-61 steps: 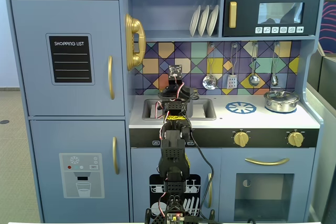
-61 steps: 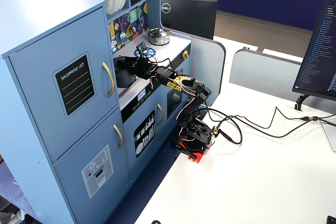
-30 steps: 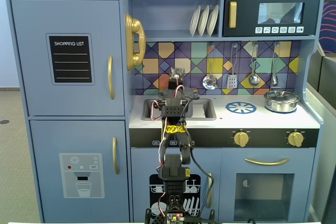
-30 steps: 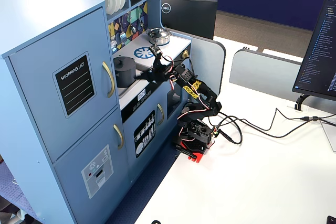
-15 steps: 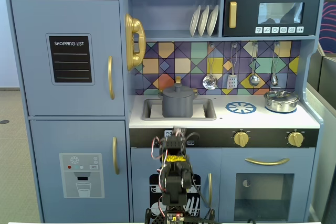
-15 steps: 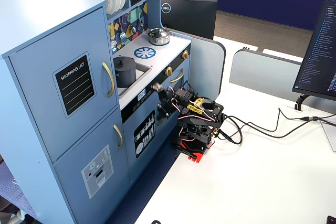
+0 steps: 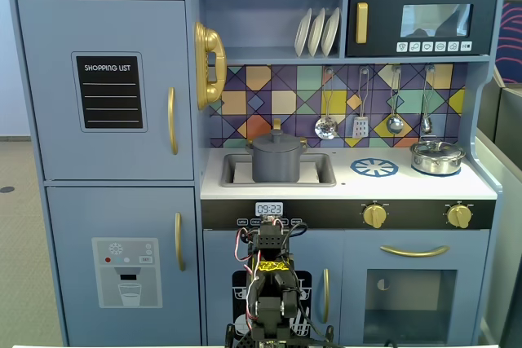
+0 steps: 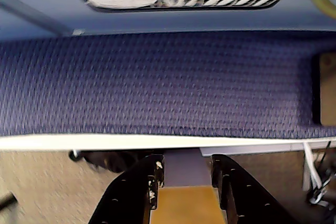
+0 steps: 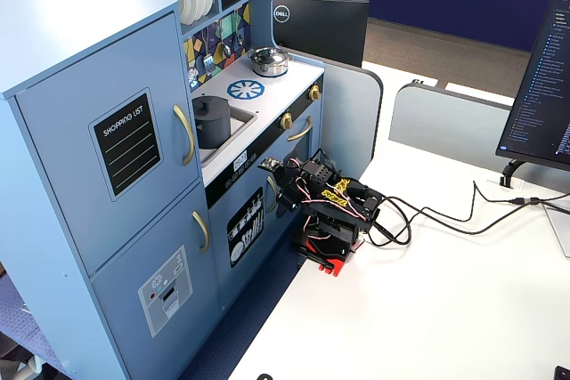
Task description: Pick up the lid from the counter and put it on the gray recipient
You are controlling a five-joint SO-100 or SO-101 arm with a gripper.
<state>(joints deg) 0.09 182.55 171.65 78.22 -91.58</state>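
Blue toy kitchen (image 7: pixel 114 226) stands against a white desk surface (image 9: pixel 445 309), where the folded arm (image 9: pixel 325 211) sits. Its fingers (image 8: pixel 185 174) hang narrowly parted over purple carpet (image 8: pixel 157 82), holding nothing. Inside the kitchen's sink (image 7: pixel 322 175) stands the gray pot (image 7: pixel 276 162), with the lid (image 7: pixel 276 141) already resting on top. A silver pot (image 7: pixel 437 157) sits well apart, at the counter's right in a fixed view.

My base is clamped at the edge of a white table (image 9: pixel 463 309), cables (image 9: pixel 445 215) trailing across it toward a monitor (image 9: pixel 543 86) (standing on the far right). The toy kitchen's counter (image 7: pixel 342 185) carries a silver pot (image 7: pixel 437 157); the gray pot (image 7: pixel 277 156) sits in its sink, I think.
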